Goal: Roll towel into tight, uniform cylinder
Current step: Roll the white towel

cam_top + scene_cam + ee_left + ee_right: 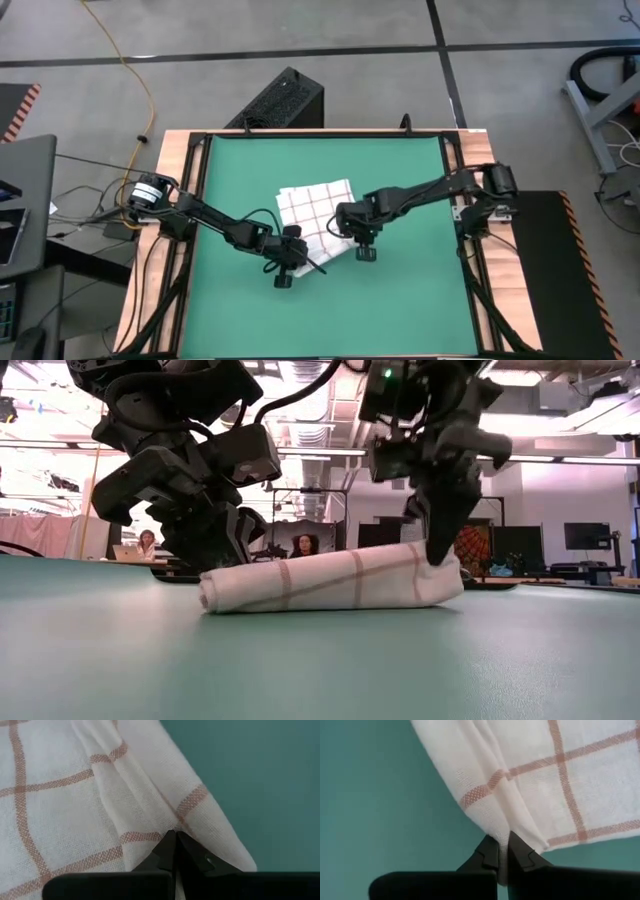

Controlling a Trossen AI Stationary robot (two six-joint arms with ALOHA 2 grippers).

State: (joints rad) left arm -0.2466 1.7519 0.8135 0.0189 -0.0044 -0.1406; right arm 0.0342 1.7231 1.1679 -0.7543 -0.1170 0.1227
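The towel point(315, 205), white with thin red grid lines, lies on the green mat point(400, 300). Its near part is rolled into a low roll point(330, 582) and its far part is spread flat. My left gripper point(292, 258) is shut at the roll's left end point(175, 836). My right gripper point(356, 240) is shut at the roll's right end point(502, 842). In the low view the left gripper point(215, 555) stands behind the roll, and the right gripper point(440, 555) comes down onto its right end. My left gripper has its shut fingertips on a ridge of folded cloth point(167, 827) at the roll's left end. Creases run toward the tips, as in a pinch. It slants down from the table's left side. The roll lies on the mat. My right gripper pinches a fold of cloth point(502, 831) at the roll's right end between its two fingers; white cloth shows between them. The fingers point steeply down from above. The roll's right end point(440, 575) sits a little higher than its left, and the rest lies on the mat.
Bare green mat lies on all sides of the towel, inside a wooden frame point(180, 150). A black box point(285, 100) stands past the far edge. Two people point(303, 545) point(148, 543) sit in the room beyond.
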